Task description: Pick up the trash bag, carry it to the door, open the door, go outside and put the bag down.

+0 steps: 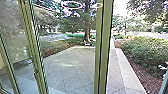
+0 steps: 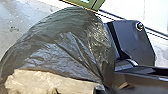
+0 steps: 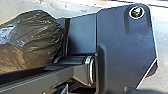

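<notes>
Green-framed glass doors (image 1: 103, 47) stand before me in the head view, with a thick upright right of centre and a slanting one (image 1: 35, 50) at the left; whether a leaf stands open I cannot tell. The dark, shiny trash bag (image 2: 57, 47) bulges large in the left wrist view, its folds drawn together at my left gripper (image 2: 100, 88), which is shut on it. Part of the bag (image 3: 37, 37) also appears in the right wrist view, beyond the robot's own bar. My right gripper's state is unclear.
Beyond the doors lies a paved yard (image 1: 72, 67) with a pale curb (image 1: 125, 67) along its right. Bushes (image 1: 147, 52) grow beside it, and a tree trunk (image 1: 87, 27) rises at the far side. A green frame edge (image 2: 96, 5) is close beyond the bag.
</notes>
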You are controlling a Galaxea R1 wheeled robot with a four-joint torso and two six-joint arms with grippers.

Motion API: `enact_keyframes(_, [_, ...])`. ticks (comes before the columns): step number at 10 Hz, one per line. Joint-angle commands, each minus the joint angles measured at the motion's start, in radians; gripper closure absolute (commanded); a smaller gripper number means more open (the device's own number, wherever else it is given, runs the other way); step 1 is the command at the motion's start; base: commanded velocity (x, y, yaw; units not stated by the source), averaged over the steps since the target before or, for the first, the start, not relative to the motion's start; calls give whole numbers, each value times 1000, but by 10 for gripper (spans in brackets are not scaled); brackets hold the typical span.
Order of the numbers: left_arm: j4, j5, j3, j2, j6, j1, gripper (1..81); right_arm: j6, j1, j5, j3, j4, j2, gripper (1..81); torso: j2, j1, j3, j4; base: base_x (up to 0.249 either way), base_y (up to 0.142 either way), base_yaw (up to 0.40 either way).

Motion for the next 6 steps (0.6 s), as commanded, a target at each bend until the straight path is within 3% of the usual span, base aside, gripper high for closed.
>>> enact_keyframes(1, [7,50,-1,-4,6,-65,811,-6,57,-53,4,-6,5,10,0,0,0,0,0,0,-181])
enact_keyframes(6, [7,50,-2,-5,6,-65,811,-6,59,-54,4,-6,11,10,0,-1,0,0,0,0,-209])
